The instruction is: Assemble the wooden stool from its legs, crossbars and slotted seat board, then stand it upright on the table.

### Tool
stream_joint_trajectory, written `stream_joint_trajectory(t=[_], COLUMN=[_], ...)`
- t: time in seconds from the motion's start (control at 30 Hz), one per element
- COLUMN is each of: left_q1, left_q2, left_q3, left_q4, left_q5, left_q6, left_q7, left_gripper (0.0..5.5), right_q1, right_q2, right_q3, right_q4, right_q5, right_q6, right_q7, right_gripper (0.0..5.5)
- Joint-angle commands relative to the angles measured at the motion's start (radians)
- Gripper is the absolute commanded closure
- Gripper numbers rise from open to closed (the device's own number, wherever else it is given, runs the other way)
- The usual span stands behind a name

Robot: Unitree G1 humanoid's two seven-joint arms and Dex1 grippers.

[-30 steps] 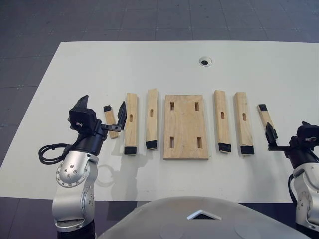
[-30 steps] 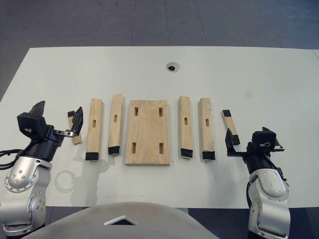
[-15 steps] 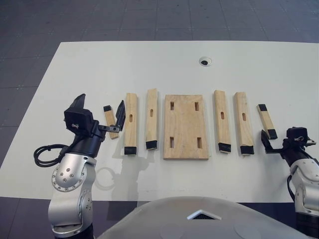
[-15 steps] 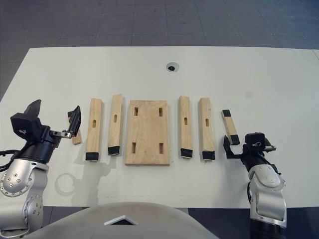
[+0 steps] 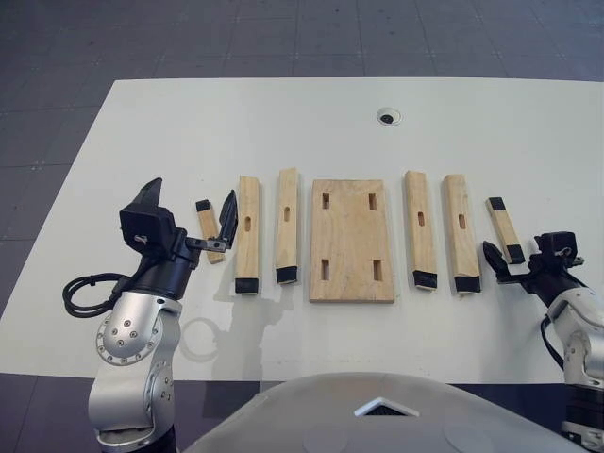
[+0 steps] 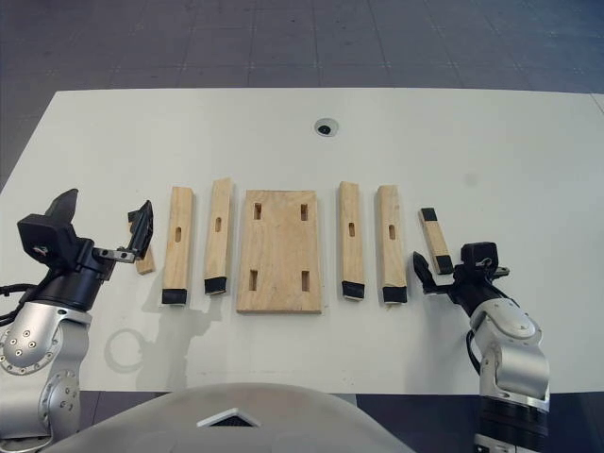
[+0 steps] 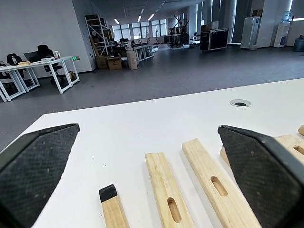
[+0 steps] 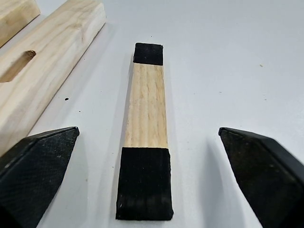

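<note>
Filling most of the frame, a white rectangular worktop (image 5: 472, 123) with a round cable port (image 5: 388, 116) at upper centre stands on dark grey tiled floor (image 5: 283, 38). The slotted wooden seat board (image 5: 351, 241) lies flat at centre, two slotted wooden legs (image 5: 247, 231) each side, a short black-tipped crossbar (image 5: 505, 229) beyond each pair. Both the left tool (image 5: 189, 209) and right tool (image 8: 148, 130) gape wide, empty.

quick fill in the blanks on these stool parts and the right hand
The seat board has ___ slots.
On each side of it lie ___ legs.
The right hand is ___, with the right crossbar lying just ahead of it.
Both ends of that crossbar are coloured ___.
Missing words: four; two; open; black.
</note>
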Motion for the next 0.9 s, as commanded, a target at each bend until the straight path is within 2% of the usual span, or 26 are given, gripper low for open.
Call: stream_joint_trajectory(t=[0.03, 0.27, 0.7, 0.8, 0.9], left_q1=[0.005, 0.001, -0.016, -0.018, -0.016], left_q2=[0.005, 0.009, 0.019, 0.02, 0.019], left_q3=[0.005, 0.006, 0.022, 0.024, 0.023], left_q4=[-0.019, -0.024, -0.021, -0.02, -0.017], left_q5=[-0.007, -0.013, -0.022, -0.024, -0.027], left_q6=[0.019, 0.03, 0.039, 0.04, 0.04], left_q7=[0.002, 0.002, -0.006, -0.007, -0.007], left_gripper=[0.0, 0.0, 0.0, 0.0, 0.0], right_q1=[0.046, 0.059, 0.065, 0.063, 0.053], right_q2=[0.007, 0.012, 0.032, 0.038, 0.044], right_q3=[0.064, 0.077, 0.086, 0.082, 0.061], right_q4=[0.097, 0.099, 0.087, 0.09, 0.087], right_q5=[-0.061, -0.044, -0.018, -0.017, -0.018], right_q6=[0.036, 0.024, 0.03, 0.029, 0.02], right_q7=[-0.018, -0.017, -0.023, -0.028, -0.046], right_gripper=[0.35, 1.71, 3.76, 4.17, 4.2])
